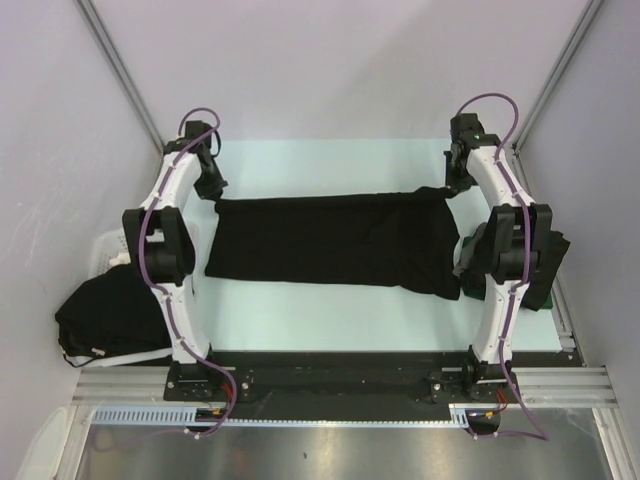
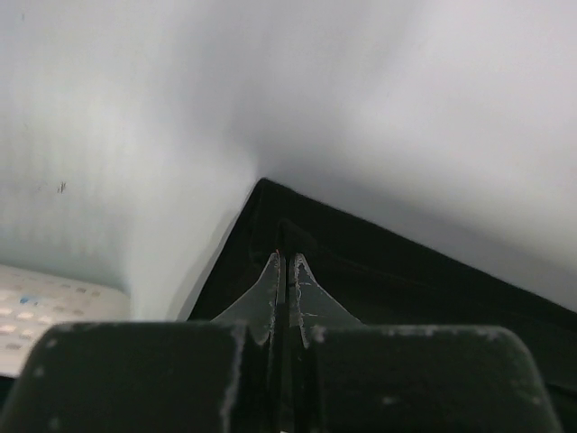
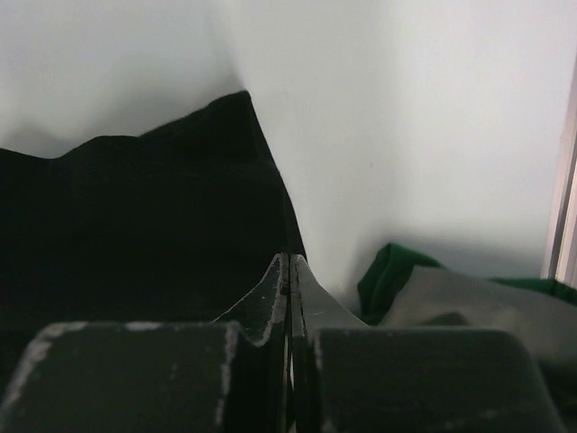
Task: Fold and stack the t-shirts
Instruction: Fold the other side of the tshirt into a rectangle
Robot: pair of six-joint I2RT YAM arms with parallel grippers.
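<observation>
Currently, item one: black t-shirt (image 1: 330, 240), spread flat across your table (image 1: 330, 315) between the arms. Your left tool (image 2: 286, 266), pressed closed, sits over its far left corner. Your right tool (image 3: 288, 266), likewise closed, sits at its far right edge. Whether cloth is pinched, you cannot tell.

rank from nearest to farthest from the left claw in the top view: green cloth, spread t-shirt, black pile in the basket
1. spread t-shirt, mid-table, its corner at the left claw
2. black pile, in the white basket at the left edge
3. green cloth, at the far right side
</observation>
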